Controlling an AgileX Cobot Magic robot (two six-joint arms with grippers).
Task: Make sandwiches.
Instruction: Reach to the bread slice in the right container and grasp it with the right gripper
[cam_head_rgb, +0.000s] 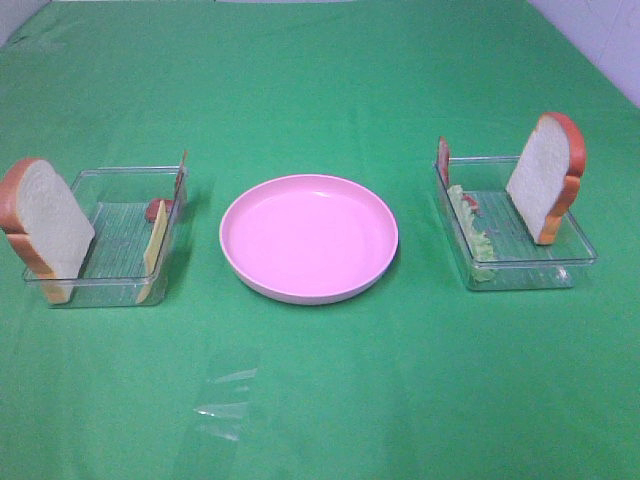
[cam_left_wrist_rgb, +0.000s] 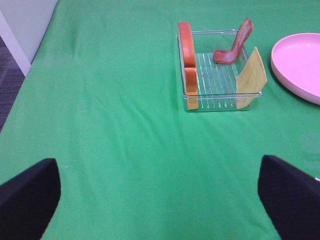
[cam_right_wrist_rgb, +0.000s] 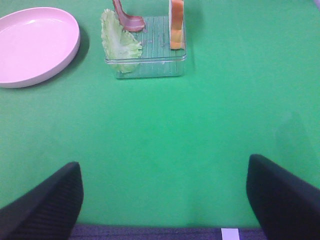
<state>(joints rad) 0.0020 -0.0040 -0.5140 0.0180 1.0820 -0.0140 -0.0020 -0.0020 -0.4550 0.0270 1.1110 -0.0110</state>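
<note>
Left gripper (cam_left_wrist_rgb: 159, 170) and right gripper (cam_right_wrist_rgb: 164, 167): both spread wide, empty, over bare green cloth (cam_head_rgb: 320, 420) on the near side, well apart from the trays.

No sandwiches built yet, parts only.
- Left tray (cam_head_rgb: 110, 288): left bread slice (cam_head_rgb: 48, 215) upright against the left wall, cheese (cam_left_wrist_rgb: 252, 75) leaning on the right wall, bacon strip (cam_left_wrist_rgb: 234, 47) at the far right corner.
- Right tray (cam_head_rgb: 520, 272): right bread slice (cam_head_rgb: 545, 178) upright on the right, lettuce (cam_right_wrist_rgb: 120, 42) and second bacon strip (cam_right_wrist_rgb: 127, 17) along the left wall.
- Pink plate (cam_head_rgb: 300, 296): between the trays, nothing on it.

My read: base slice goes first. Pinch across the flat faces from above. Lift straight up past the tray wall so the light tray doesn't drag. Lay it flat mid-plate.
</note>
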